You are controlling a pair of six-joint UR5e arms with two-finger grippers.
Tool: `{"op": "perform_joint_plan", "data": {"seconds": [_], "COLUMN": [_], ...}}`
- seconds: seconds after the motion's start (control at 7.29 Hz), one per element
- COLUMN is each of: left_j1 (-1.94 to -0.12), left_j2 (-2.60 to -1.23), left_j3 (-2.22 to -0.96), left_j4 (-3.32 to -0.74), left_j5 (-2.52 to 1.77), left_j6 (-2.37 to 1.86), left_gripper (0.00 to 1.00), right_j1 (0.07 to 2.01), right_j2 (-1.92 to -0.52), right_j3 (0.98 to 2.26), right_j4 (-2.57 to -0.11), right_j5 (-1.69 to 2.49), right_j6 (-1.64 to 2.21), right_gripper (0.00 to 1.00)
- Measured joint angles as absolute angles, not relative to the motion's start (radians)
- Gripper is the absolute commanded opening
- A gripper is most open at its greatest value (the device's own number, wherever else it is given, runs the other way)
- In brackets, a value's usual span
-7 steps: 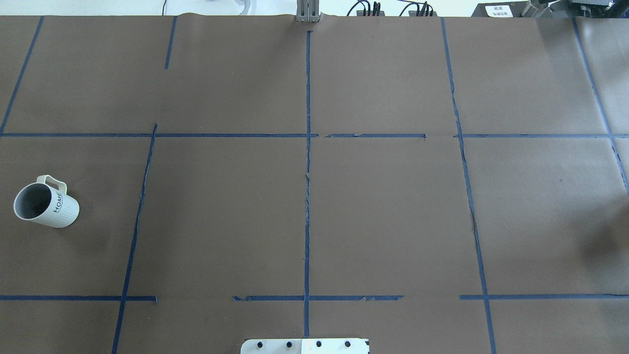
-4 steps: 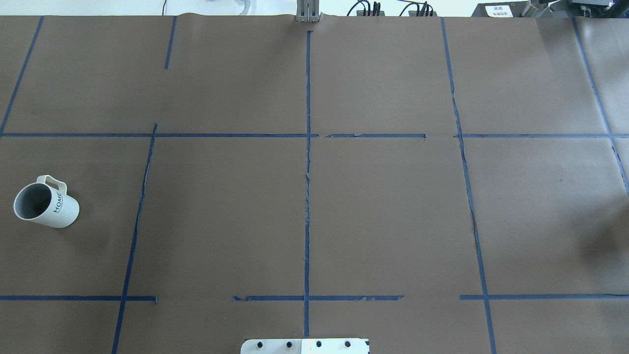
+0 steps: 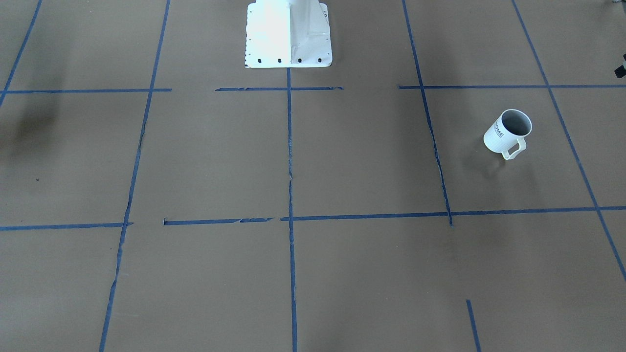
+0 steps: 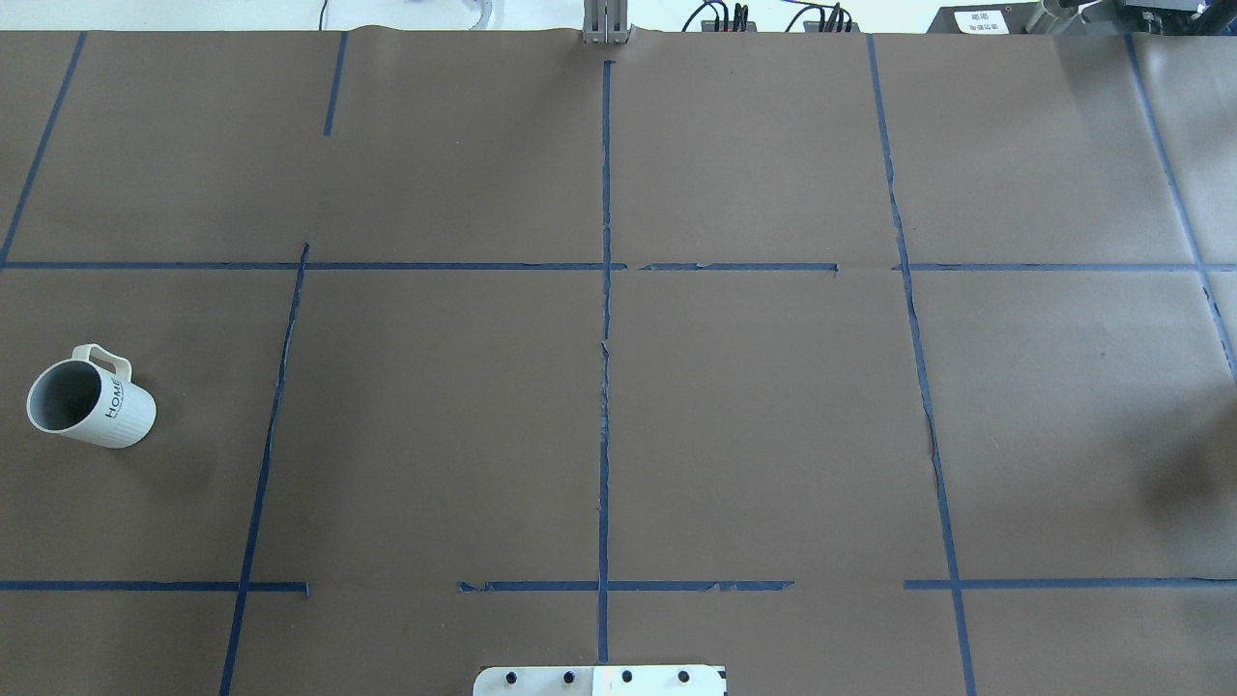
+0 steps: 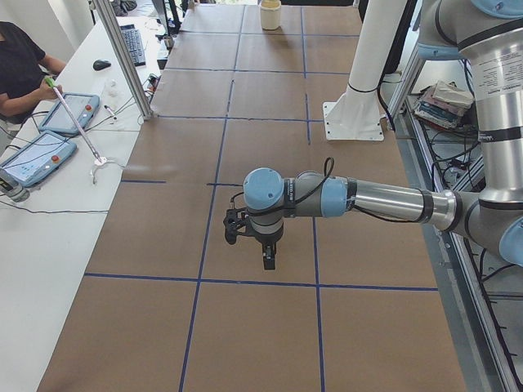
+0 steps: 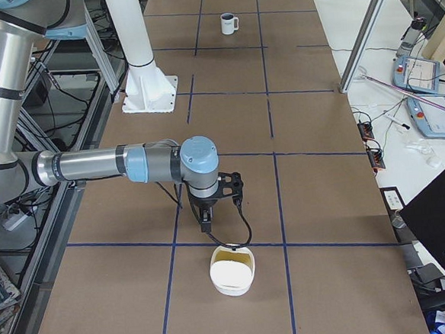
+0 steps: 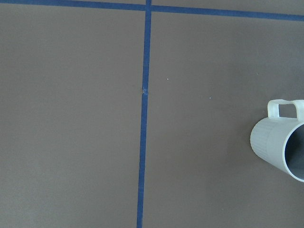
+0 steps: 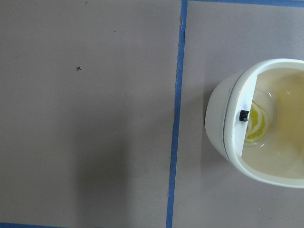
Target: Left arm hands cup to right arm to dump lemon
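Ribbed white cup point(image 4: 121, 416) (loop handle) upright — left tool point(image 5: 267, 260), right tool point(image 6: 205, 223): can't tell spread.

The left wrist view's right edge cuts off the cup point(image 7: 274, 142).

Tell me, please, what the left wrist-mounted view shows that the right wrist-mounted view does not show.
Only the left wrist-mounted view shows the cup. It is white and ribbed, cut off by the picture's right edge, with its handle toward the top. Only the right wrist-mounted view shows a white container with a yellow thing inside. This may be the lemon, but I cannot tell for sure. Both views show the brown table cover crossed by blue tape lines.
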State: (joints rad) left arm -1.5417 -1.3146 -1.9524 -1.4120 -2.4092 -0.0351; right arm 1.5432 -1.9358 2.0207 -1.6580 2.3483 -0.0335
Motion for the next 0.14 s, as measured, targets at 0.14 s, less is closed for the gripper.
{"op": "perform_joint_plan", "data": {"seconds": [0.14], "left_j1": [-1.542], "left_j2": [-1.315], "left_j3": [-1.952], "left_j4": [-1.417], "left_j5": [-2.404], "left_j6": [-0.032], "left_gripper": [1.00], "right_j1": [1.543], "right_j2": [-1.936], "right_j3": [2.021], "right_j4": [-1.657], "right_j5": [2.348], "right_j6": [-0.033], "right_gripper": [1.00]}}
